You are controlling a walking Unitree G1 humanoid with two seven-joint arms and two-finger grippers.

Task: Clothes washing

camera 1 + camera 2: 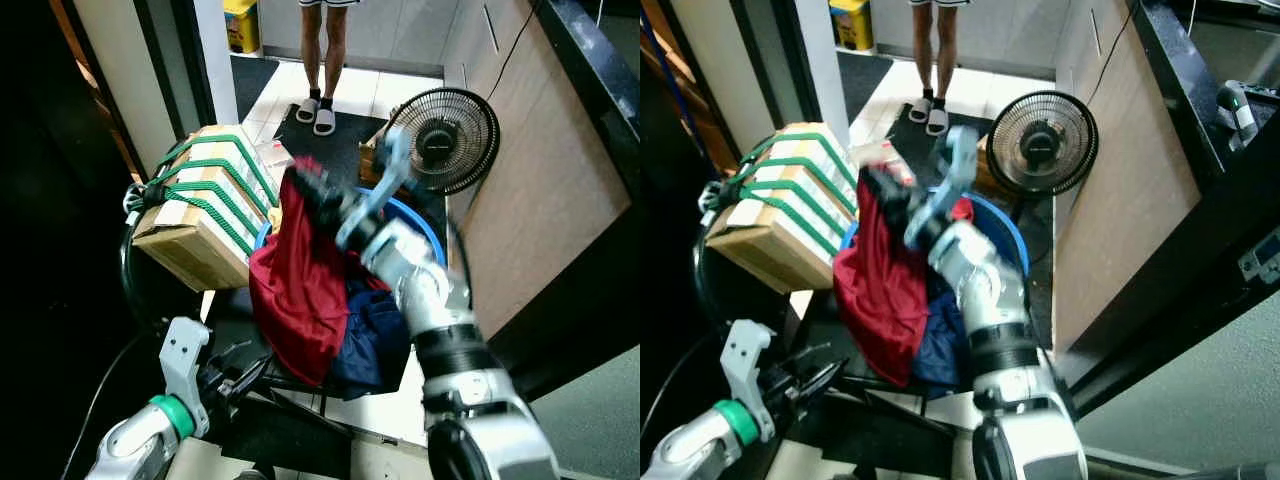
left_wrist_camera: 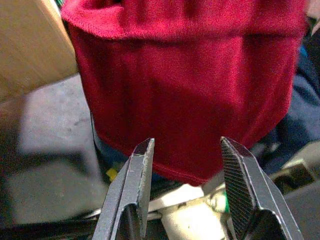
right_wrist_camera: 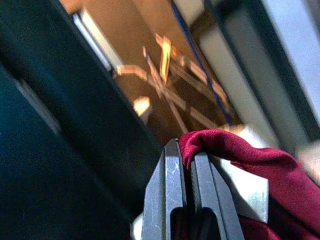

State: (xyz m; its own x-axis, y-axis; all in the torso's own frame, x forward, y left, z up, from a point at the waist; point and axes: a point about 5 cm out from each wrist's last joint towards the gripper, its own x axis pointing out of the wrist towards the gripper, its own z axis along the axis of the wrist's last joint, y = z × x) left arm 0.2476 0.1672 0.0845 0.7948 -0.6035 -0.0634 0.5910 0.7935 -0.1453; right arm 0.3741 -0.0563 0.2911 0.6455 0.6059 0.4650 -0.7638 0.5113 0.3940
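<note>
Left wrist view, fingers spread, red cloth dead ahead!

Nearest, low on the left, the left gripper (image 2: 186,165) waits with its two black fingers apart, gripping nothing, the hem of the red garment (image 1: 300,290) hanging just beyond the tips. Up and to the right, the right gripper (image 3: 188,157) has its fingers pinched tight on a fold of that red fabric and holds it raised, so the cloth drapes down over a dark blue garment (image 1: 375,335) heaped in the blue basin (image 1: 428,232). Left of the basin sits a cardboard box (image 1: 200,215) lashed with green straps. Just beyond the basin on the right, a black fan (image 1: 443,138) stands by the wooden panel. Farthest off, a person's legs (image 1: 324,55) in sandals on the tiles.
</note>
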